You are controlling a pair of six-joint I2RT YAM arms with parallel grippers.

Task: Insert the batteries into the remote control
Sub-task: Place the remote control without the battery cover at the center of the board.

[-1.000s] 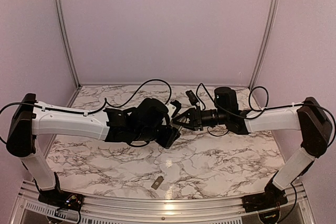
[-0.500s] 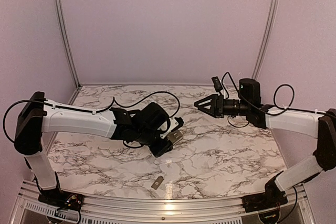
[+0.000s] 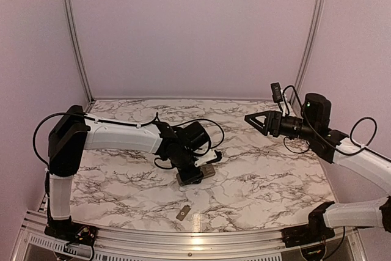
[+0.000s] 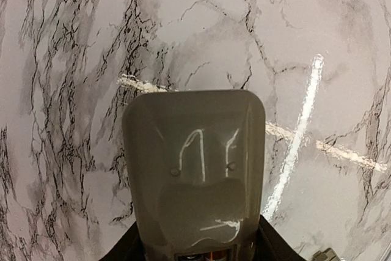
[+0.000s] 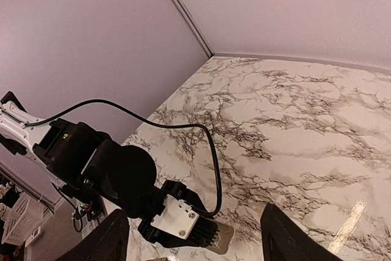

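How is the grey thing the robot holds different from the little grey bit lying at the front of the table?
The remote control is gripped by the left fingers; the cover plate lies loose on the table. The remote control is much bigger and longer; the cover plate is tiny. Both are grey and look flat.

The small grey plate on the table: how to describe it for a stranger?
On the marble table, look near the middle of the front edge. The plate lies there alone, flat and far smaller than the remote control beyond it.
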